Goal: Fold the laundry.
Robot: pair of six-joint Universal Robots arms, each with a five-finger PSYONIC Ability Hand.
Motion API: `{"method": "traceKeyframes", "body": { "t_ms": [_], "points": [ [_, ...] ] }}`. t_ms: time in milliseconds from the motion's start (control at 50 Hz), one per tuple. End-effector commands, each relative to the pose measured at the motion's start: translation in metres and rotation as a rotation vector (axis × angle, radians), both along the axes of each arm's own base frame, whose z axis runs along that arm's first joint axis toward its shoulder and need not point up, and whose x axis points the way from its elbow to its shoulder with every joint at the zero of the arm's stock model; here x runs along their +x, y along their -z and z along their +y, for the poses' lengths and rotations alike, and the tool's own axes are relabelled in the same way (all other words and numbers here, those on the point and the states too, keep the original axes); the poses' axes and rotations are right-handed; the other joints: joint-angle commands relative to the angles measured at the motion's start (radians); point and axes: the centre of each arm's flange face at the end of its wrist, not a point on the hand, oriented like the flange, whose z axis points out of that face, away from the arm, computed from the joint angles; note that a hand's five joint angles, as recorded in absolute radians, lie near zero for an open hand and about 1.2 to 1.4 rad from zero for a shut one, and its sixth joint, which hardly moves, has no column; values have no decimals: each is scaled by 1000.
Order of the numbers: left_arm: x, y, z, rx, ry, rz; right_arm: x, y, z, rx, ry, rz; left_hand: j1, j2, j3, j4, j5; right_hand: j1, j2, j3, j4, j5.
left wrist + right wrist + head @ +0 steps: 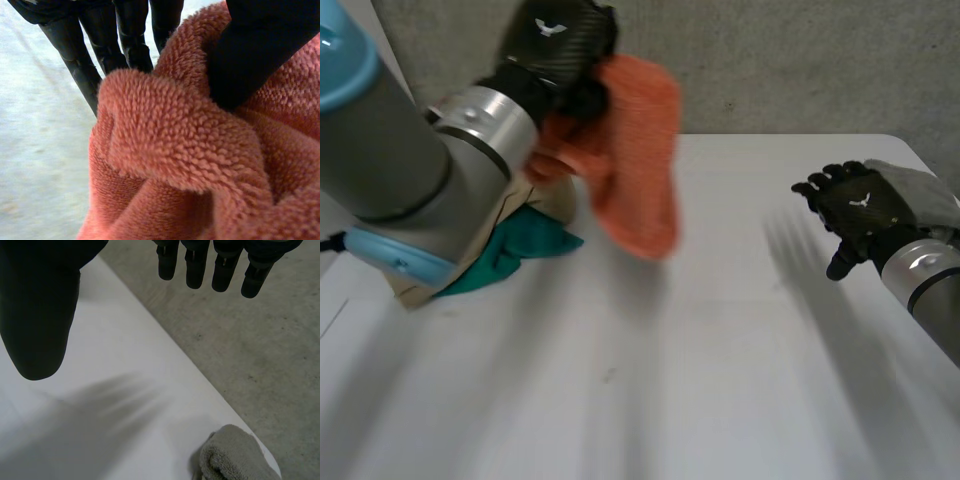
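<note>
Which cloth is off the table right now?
The orange towel, hanging from the left hand's grip; the teal cloth and grey towel rest on the table.

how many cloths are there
4: orange towel pinched in the left hand; teal cloth and tan cloth under the left arm; grey towel beside the right hand. More may be hidden.

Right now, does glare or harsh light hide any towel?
Head view: soft light, no glare on the table; the orange towel in the left hand is evenly lit. Left wrist view: only its folds are shaded. Right wrist view: the grey towel by the table edge is plainly lit.
</note>
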Motion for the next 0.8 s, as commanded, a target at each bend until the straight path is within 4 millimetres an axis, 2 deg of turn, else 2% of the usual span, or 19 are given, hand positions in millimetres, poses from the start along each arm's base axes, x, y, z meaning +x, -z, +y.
{"method": "traceKeyframes", "body": {
  "t_ms": [20, 60, 80, 120, 140, 200, 300, 380, 440, 520, 540, 580, 620, 700, 800],
  "points": [
    [-40, 84, 16, 214, 68, -131, -14, -15, -7, 78, 66, -140, 353, 215, 222, 201, 279, -46, -31, -28, -28, -47],
    [-43, 102, 16, 255, 58, -165, -17, -17, -9, 98, 75, -152, 353, 215, 222, 201, 279, -46, -31, -28, -28, -47],
    [-44, 119, 12, 292, 42, -196, -19, -18, -10, 118, 83, -160, 353, 215, 222, 201, 279, -46, -31, -28, -28, -47],
    [-45, 134, 10, 328, 33, -224, -19, -19, -9, 139, 85, -164, 353, 215, 222, 201, 279, -46, -31, -28, -28, -47],
    [-47, 146, 13, 356, 37, -249, -19, -18, -8, 164, 88, -161, 142, 4, 10, -10, 67, -46, -31, -28, -28, -47],
    [-46, 155, 17, 398, 41, -285, -20, -17, -9, 199, 99, -154, -381, -519, -513, -533, -455, -46, -31, -28, -28, -47],
    [-43, 150, 22, 414, 36, -294, -20, -12, -5, 277, 99, -136, -846, -984, -978, -998, -920, -46, -31, -28, -28, -47],
    [-32, 122, 25, 382, 20, -259, -17, -10, 5, 340, 72, -111, -841, -979, -973, -993, -915, -46, -31, -28, -28, -47],
    [-22, 111, 30, 378, 5, -249, -17, -6, 11, 363, 48, -65, -827, -964, -958, -979, -901, -46, -31, -28, -28, -47],
    [10, 101, 29, 391, -64, -240, -15, 7, 28, 379, -49, 73, -742, -880, -874, -894, -816, -46, -31, -28, -28, -47],
    [24, 103, 28, 411, -94, -243, -14, 9, 32, 380, -68, 92, -642, -780, -774, -795, -717, -24, -9, -6, -6, -26],
    [37, 109, 27, 439, -120, -255, -13, 16, 39, 387, -100, 127, -577, -715, -709, -729, -651, 29, 44, 47, 47, 27],
    [51, 124, 26, 486, -152, -277, -13, 25, 48, 395, -127, 175, -399, -536, -530, -551, -473, 61, 76, 79, 79, 60],
    [62, 145, 29, 557, -137, -309, -12, 36, 58, 408, -163, 194, -327, -465, -459, -479, -402, 147, 161, 164, 164, 145],
    [66, 169, 24, 634, -51, -320, -9, 49, 67, 409, -197, 180, -392, -530, -523, -544, -466, 182, 197, 199, 200, 180]
  ]
}}
